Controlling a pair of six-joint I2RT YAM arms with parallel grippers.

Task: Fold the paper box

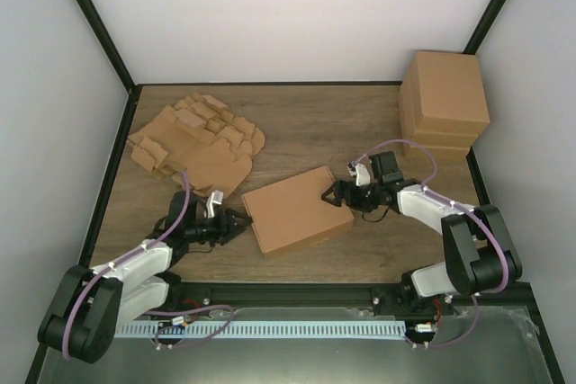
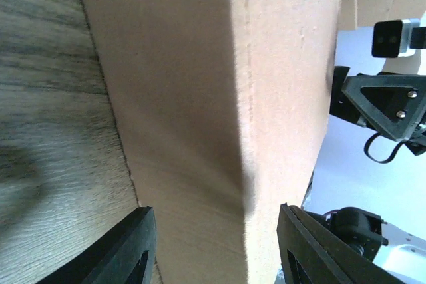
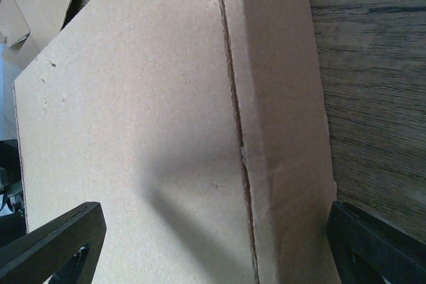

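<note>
The paper box point(image 1: 297, 211) lies closed and flat on the tabletop point(image 1: 342, 123), approx. in the centre, turned a bit askew; the left gripper point(image 1: 236, 222) is at its left short side, w/ fingers half apart and the box's edge between them; whether it really pinches the cardboard I cannot tell; the right gripper point(image 1: 335, 193) is at the middle of the box's right short side, jaws spread wide, gripping nothing; a heap of cardboard blanks point(image 1: 193, 141) lies far left, a stack of boxes point(image 1: 443, 101) far right, both well apart from the paper box.
</note>
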